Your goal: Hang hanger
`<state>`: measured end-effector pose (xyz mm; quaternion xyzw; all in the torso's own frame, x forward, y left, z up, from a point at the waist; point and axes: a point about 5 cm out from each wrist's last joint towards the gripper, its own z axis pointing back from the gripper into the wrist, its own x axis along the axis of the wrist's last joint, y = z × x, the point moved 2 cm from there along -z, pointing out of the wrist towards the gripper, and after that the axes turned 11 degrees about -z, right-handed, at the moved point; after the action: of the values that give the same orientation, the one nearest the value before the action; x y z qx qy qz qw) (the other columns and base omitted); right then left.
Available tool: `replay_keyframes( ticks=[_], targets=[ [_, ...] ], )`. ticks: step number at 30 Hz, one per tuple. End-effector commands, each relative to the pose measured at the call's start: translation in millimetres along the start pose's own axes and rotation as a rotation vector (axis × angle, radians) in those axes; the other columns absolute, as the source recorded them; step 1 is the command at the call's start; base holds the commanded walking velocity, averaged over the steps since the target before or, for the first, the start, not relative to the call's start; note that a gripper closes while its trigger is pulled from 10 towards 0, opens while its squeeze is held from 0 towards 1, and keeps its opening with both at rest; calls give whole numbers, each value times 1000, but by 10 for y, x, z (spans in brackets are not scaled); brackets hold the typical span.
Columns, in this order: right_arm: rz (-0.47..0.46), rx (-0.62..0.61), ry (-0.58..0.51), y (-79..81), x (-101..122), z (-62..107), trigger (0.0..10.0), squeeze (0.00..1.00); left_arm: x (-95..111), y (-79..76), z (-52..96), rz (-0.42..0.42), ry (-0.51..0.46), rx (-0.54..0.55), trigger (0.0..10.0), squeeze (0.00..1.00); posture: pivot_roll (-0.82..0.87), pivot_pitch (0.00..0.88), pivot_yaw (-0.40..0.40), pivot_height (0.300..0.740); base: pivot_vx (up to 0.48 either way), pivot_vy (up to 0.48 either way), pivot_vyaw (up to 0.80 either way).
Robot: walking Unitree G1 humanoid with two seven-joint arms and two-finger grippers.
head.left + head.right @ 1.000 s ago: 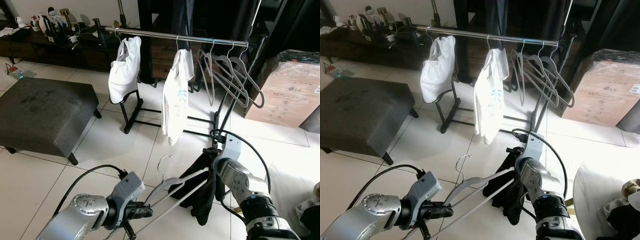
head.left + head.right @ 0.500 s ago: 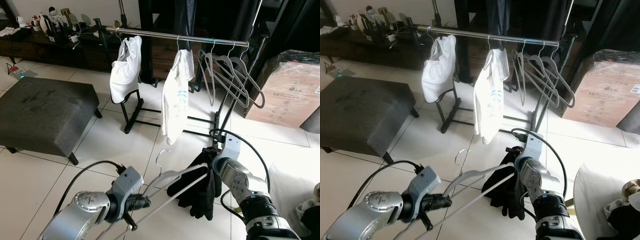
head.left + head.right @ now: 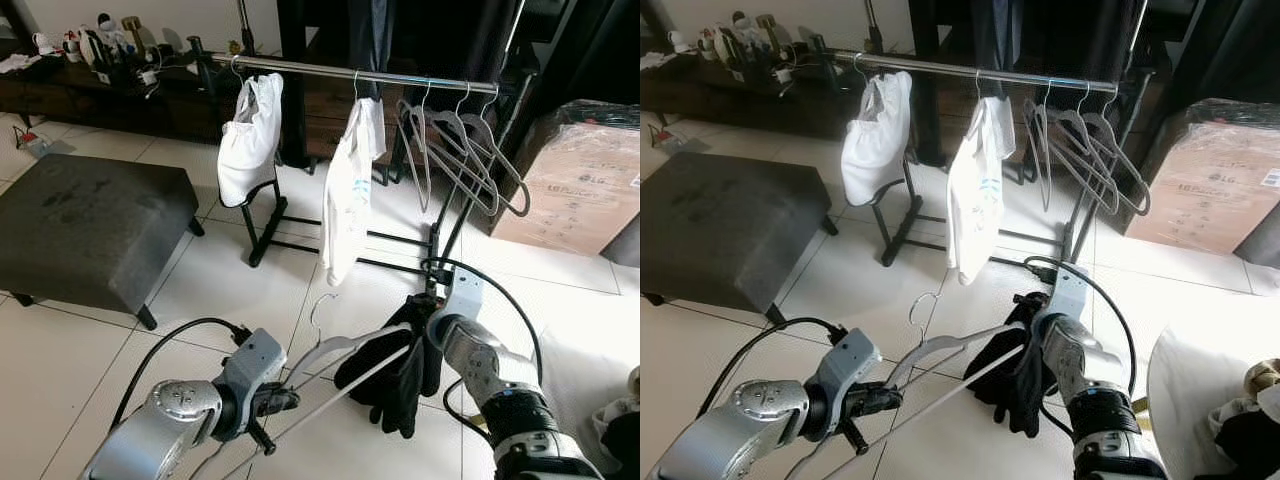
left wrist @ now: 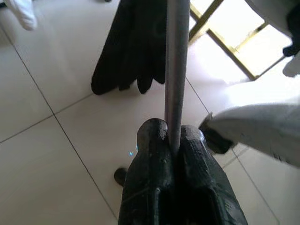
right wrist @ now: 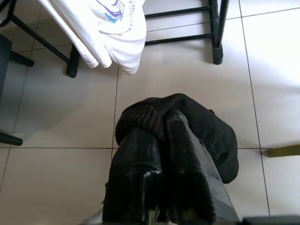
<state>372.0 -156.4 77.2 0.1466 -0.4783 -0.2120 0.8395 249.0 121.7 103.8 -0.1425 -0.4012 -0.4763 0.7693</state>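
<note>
- Low over the tiled floor (image 3: 230, 280), in front of the clothes rail (image 3: 370, 75), the hanger (image 3: 335, 350) is carried by the left arm alone, its long axis running across the robot's front from left to right and rising a little toward the right.
- The left gripper (image 4: 173, 140) has its fingers (image 4: 152, 136) pinched tight on the hanger's thin bottom bar near its middle; the bar runs straight out from between the fingertips.
- The right gripper (image 5: 159, 124) is clamped on the dark garment (image 3: 395, 365) that hangs from it behind the hanger's right end, fingers narrow with the cloth bunched between them.
- The hanger's wire hook (image 3: 320, 305) stands up from the middle of the frame, between the two grippers and nearer the left one, with its open curl pointing up toward the rail.
- The rail lies ahead of and well above the hook. On it hang a white bundle (image 3: 248, 140), a white shirt (image 3: 348, 195) and a bunch of empty grey hangers (image 3: 460, 150).
- The gap between the white bundle and the white shirt sits roughly in line with the hook, so I judge that the likeliest landing spot; the left arm would need to lift and carry the hook over the bar.
- A dark ottoman (image 3: 85, 225) stands off to the left, well apart, and a cardboard box (image 3: 575, 185) to the right.
</note>
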Motion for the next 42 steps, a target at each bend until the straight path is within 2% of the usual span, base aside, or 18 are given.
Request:
replay_keyframes(
  ticks=[1, 6, 13, 22, 28, 31, 37, 41, 42],
  targets=[
    [6, 6, -14, 13, 29, -2, 10000, 0, -42, -64, 7, -4, 24, -25, 10000, 0, -16, 170, 6, 740, 0, 0, 0],
    [5, 11, -14, 44, 28, -7, 10000, 0, -59, -26, 8, -9, 45, 10, 10000, 0, -15, 170, 6, 740, 0, 0, 0],
    [5, 12, -13, 46, 25, -7, 10000, 0, 23, 45, -16, 5, -4, 56, 10000, 0, -18, 169, 6, 740, 0, 0, 0],
    [13, 36, -11, 85, 33, 4, 10000, 0, 67, -6, -85, 24, -48, 21, 10000, 0, -22, 168, 5, 740, 0, 0, 0],
    [92, 99, 1, 193, 20, 43, 10000, 0, 199, 121, -122, 23, -130, 118, 10000, 0, -25, 166, 2, 740, 0, 0, 0],
    [124, 126, 9, 239, 3, 65, 10000, 0, 259, 124, -148, 24, -169, 125, 10000, 0, -25, 166, 2, 740, 0, 0, 0],
    [193, 139, 23, 248, -29, 99, 10000, 0, 303, 112, -183, 12, -197, 133, 10000, 0, -31, 163, 1, 740, 0, 0, 0],
    [186, 118, 17, 211, -24, 106, 10000, 0, 302, 144, -174, -3, -198, 164, 10000, 0, -31, 162, -1, 740, 0, 0, 0],
    [172, 81, -3, 158, 5, 97, 10000, 0, 289, 142, -173, 5, -189, 164, 10000, 0, -31, 162, -1, 740, 0, 0, 0]
  ],
)
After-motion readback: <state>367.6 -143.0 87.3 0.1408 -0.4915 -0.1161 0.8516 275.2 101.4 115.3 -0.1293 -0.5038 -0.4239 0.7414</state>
